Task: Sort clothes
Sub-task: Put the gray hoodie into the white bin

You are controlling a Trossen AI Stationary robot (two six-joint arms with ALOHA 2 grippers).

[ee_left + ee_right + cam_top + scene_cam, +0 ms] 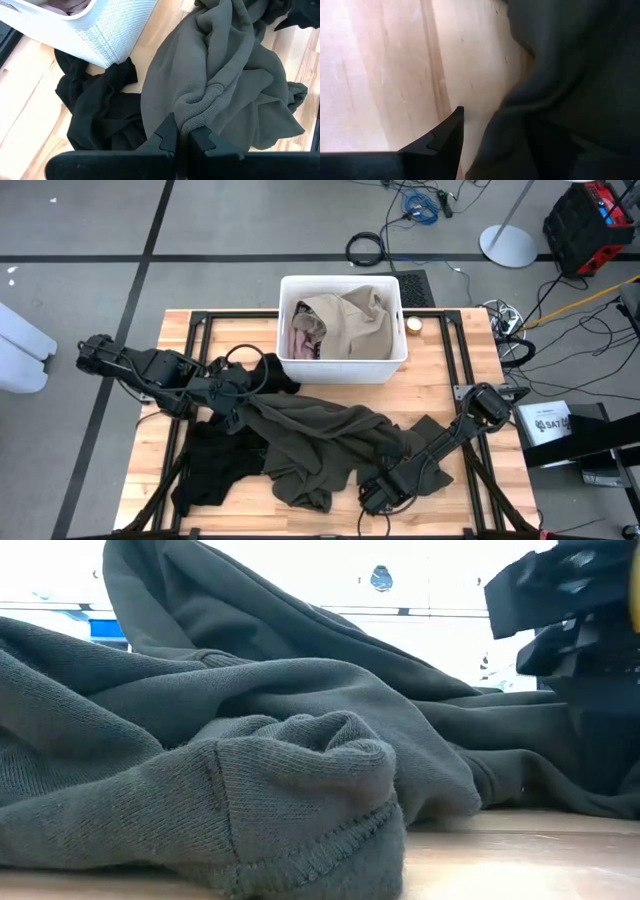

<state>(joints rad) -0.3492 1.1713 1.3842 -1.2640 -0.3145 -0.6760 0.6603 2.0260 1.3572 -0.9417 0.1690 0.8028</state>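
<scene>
A large dark olive-green garment [320, 435] lies crumpled across the middle of the table. It fills the low view [250, 770]. Black garments [215, 460] lie at its left, partly under it. A khaki-tan garment [350, 320] and a pale pink one [303, 340] lie in the white bin [340, 370]. I cannot pick out a dark blue garment. My left gripper [240, 402] is shut on the olive garment's left end. My right gripper [372, 498] is open at the garment's near right edge, low over the table. My left gripper [186, 137] pinches a bunched, ribbed fold [196, 112] of the olive garment between its two fingers. It comes from the table's left, slanting down. The rest of the garment lies slack on the table. My right gripper [495, 145] has a fold of olive cloth [505, 120] between its open fingers. The cloth covers one finger. The other finger [445, 140] stands clear over bare wood.
The white bin stands at the table's far middle, and its corner shows in the left wrist view [115, 35]. A small round object [413, 325] sits to its right. Bare wood shows at the table's near edge and right side [480, 480].
</scene>
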